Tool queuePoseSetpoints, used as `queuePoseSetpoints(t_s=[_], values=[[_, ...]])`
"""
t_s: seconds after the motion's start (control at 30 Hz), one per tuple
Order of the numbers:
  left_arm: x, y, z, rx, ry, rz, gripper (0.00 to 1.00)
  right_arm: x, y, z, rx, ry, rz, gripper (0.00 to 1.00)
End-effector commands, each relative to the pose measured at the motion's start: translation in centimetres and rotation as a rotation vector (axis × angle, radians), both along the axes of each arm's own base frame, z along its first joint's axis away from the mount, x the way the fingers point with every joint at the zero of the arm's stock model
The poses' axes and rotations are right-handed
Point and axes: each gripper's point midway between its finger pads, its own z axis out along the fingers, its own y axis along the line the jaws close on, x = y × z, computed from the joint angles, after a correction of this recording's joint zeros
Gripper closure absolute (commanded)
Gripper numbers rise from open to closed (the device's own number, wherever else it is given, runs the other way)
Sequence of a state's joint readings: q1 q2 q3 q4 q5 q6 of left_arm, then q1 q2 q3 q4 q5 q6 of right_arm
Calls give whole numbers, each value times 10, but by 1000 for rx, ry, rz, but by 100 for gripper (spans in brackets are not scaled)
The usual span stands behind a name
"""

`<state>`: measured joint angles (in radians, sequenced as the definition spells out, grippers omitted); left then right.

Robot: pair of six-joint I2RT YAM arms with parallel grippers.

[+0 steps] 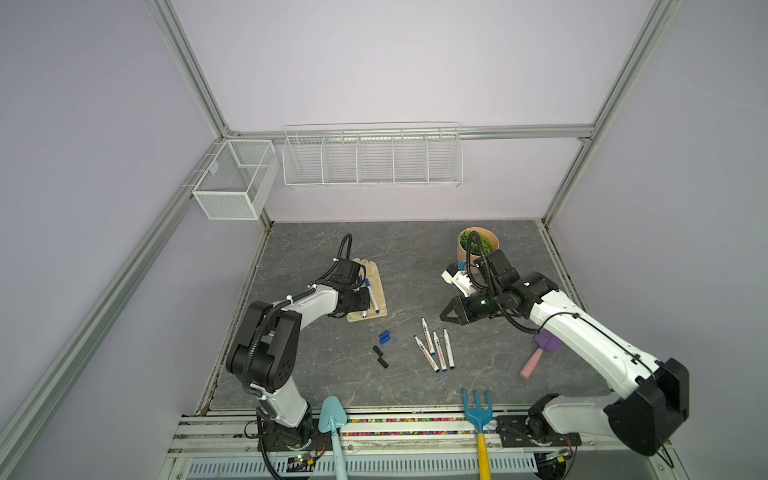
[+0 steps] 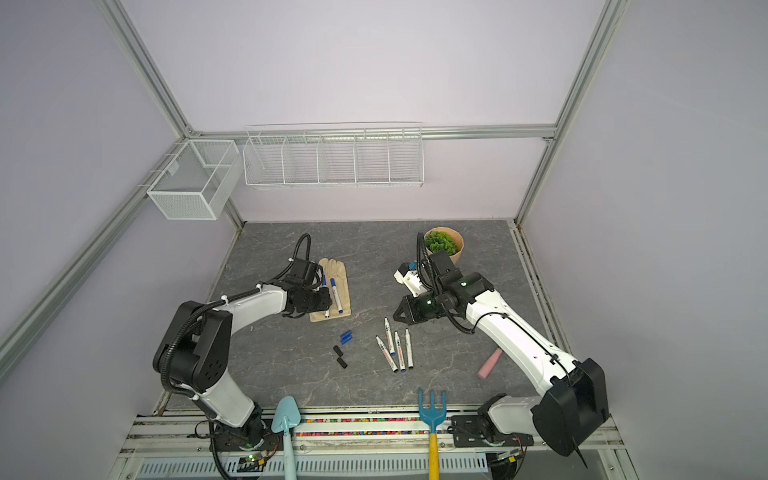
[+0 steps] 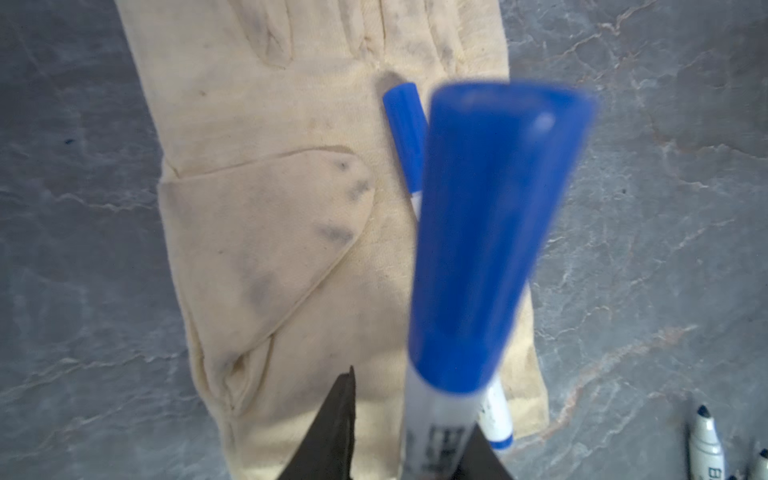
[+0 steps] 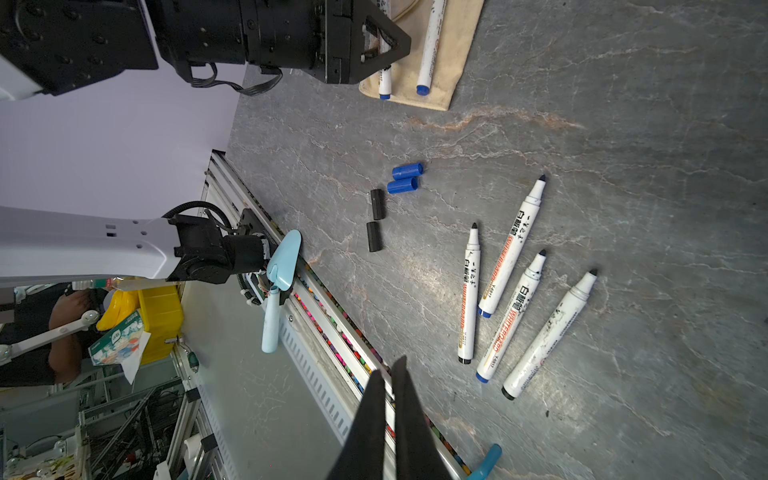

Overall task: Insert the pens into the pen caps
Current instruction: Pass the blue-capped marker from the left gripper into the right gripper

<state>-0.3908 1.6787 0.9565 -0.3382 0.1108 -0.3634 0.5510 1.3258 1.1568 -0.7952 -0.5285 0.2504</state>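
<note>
Left gripper (image 3: pixel 413 403) jaws parted round a capped pen (image 3: pixel 490 228) over the glove (image 3: pixel 270 228); right gripper (image 1: pixel 444 316), clenched empty, hangs nearest four bare pens (image 4: pixel 513 245), tips toward the tabletop's (image 1: pixel 407 257) far edge.

**Stone-look counter, cloth glove, smooth plastic pens**

The grey veined stone-look counter (image 4: pixel 623 124) is matt, with a faint sheen where light falls. The cream woven cloth glove (image 3: pixel 270 232) looks soft and dull, smudged with grey marks. The four white plastic marker pens (image 4: pixel 512 245) are smooth and slightly glossy, their printed labels scuffed. The two short blue plastic caps (image 4: pixel 407 171) and two short black plastic caps (image 4: pixel 377 203) are smooth. The blue plastic cap on the blurred pen (image 3: pixel 494 228) carries a bright highlight. The white wire shelf basket (image 1: pixel 372 164) looks like coated metal.
</note>
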Motion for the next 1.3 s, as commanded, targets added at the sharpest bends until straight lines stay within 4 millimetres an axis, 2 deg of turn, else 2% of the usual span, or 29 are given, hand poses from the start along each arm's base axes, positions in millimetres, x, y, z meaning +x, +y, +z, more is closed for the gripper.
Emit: queuePoseSetpoints(t_s=[0.0,0.2,0.27,0.47,0.6,0.7,0.9,1.27], values=[[-8,-4,18,-52,-41,-39,73,-3,3,6,39,-8,18,88],[-39,-16,60,-197,-119,-120,99,9,23,25,133,-45,20,85],[-53,-25,78,-282,-166,-177,100,13,34,32,171,-65,30,82],[-96,-44,133,-456,-312,-265,100,25,76,52,261,-116,66,63],[-122,-58,162,-545,-370,-328,100,23,105,60,288,-124,128,58],[-132,-62,171,-567,-384,-346,100,19,124,65,309,-127,176,56],[-138,-61,178,-581,-402,-353,100,10,147,65,324,-111,234,55],[-139,-63,182,-586,-408,-370,100,8,168,61,330,-103,264,57]])
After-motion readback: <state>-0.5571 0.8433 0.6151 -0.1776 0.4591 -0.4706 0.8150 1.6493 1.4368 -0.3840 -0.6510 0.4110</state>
